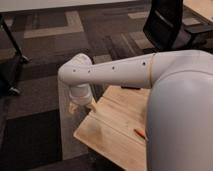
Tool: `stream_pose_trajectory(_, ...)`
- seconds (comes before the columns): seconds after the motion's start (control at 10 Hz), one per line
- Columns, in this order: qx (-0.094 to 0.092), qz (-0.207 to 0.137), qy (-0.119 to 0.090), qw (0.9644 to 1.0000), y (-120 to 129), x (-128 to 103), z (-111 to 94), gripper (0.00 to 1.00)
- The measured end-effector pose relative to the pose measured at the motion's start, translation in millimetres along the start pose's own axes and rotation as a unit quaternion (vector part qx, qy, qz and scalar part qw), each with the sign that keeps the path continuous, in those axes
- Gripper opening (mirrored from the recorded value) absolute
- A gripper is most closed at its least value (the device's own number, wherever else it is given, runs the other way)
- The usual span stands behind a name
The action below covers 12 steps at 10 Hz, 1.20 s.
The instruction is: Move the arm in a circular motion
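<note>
Arm: thick white tube running from the big shoulder at lower right to an elbow at centre left, above the worktop.
Pincer: tan tip hanging under the wrist, just off the worktop's left corner; partly spread.
Handling: looks rigid, heavy and smooth; nothing needs taking hold of, it only sweeps.
Risk: a low circle could clip the worktop edge.
</note>
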Motion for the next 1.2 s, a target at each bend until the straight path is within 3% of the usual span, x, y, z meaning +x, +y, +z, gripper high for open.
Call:
stream_pose_trajectory(1.0,0.0,0.0,0.0,1.0,0.0,0.0,0.1,0.65)
stream_pose_trajectory(1.2,-0.009,0.002,-0.003,1.0,-4.9,-4.6,-3.5,0.65)
